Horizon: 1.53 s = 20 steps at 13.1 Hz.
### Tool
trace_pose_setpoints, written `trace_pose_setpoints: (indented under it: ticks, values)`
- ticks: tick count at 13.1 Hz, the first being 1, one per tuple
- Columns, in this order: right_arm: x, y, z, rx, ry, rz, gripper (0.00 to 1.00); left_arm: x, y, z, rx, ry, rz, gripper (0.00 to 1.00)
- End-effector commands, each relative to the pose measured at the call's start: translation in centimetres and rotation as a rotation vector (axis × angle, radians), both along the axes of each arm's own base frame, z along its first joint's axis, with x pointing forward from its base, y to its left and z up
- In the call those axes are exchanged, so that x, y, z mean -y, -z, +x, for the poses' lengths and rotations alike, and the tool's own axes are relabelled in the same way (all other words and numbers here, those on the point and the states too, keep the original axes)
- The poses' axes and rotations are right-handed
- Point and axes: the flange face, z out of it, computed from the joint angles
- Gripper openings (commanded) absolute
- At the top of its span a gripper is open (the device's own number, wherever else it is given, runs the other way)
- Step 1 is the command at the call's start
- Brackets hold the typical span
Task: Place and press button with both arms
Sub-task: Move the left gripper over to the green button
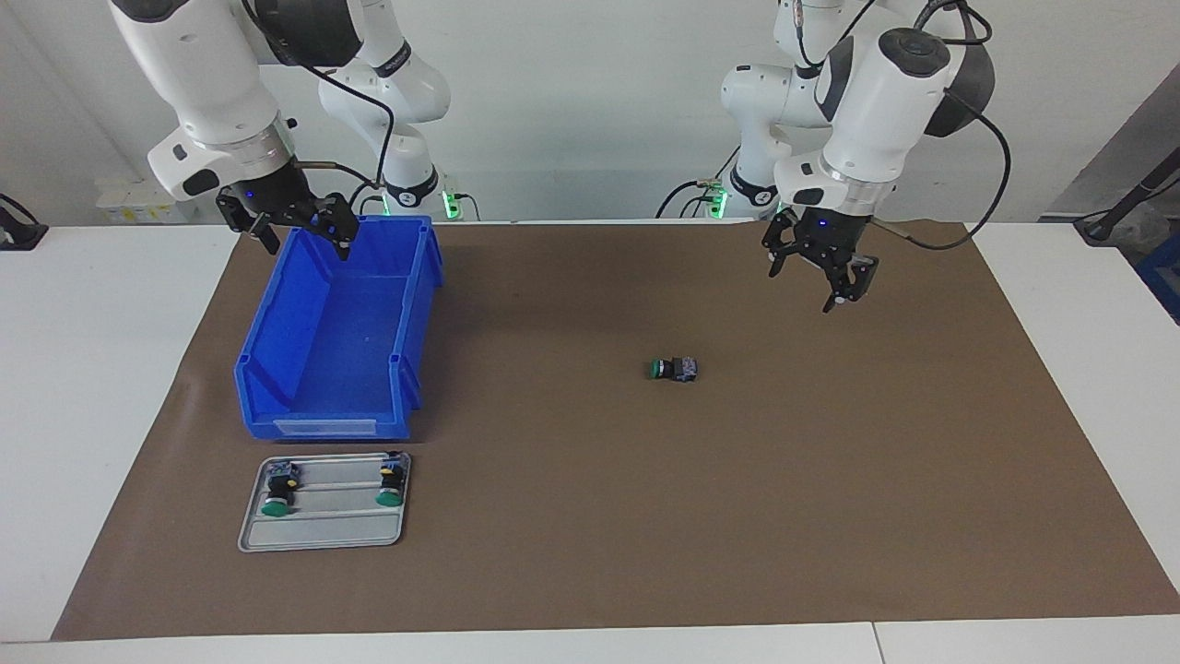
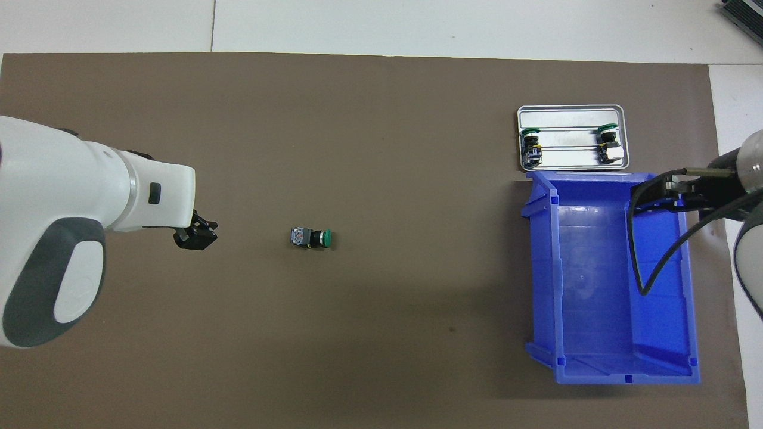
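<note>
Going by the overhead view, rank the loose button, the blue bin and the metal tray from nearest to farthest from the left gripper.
From the left gripper:
1. button, mid-mat.
2. blue bin, toward the right arm's end.
3. metal tray, next to the bin; too close to call between the two.

Brightness: both views evenly and well lit — no dim corners.
Shadows: soft, faint smudges on the brown mat (image 1: 590, 516) (a wide one lies by the blue bin in the overhead view).
Glare: a mild sheen on the metal tray (image 2: 570, 109) and inside the blue bin (image 1: 304, 369).
Focus: sharp across the table — small parts stay fine-grained.
Edges: straight, no visible bending.
</note>
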Motion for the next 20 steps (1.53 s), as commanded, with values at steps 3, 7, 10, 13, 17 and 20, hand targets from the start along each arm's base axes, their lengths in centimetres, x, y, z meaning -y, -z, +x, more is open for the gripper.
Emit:
trace_pose_setpoints:
  ticks: [3, 7, 10, 13, 17, 20]
  values:
    - [0.2, -0.1, -0.7, 0.014, -0.013, 0.011, 1.00, 7.5, 6.2, -1.0, 0.016, 0.151, -0.068, 0.81]
    - [0.0, -0.1, -0.6, 0.017, -0.018, 0.011, 1.00, 10.2, 12.5, -2.5, 0.088, 0.290, -0.065, 0.70]
    - [0.0, -0.2, -0.6, 0.018, -0.018, 0.011, 1.00, 11.5, 16.5, -2.5, 0.065, 0.362, -0.042, 0.70]
    - [0.0, -0.1, -0.6, 0.017, -0.018, 0.011, 1.00, 11.6, 19.5, -2.5, 0.031, 0.431, -0.017, 0.71]
    - [0.0, -0.1, -0.6, 0.017, -0.018, 0.011, 1.00, 13.7, 23.2, -3.0, 0.020, 0.457, -0.006, 0.71]
    - [0.0, -0.1, -0.6, 0.017, -0.018, 0.011, 1.00, 14.3, 23.9, -3.4, 0.017, 0.462, -0.005, 0.71]
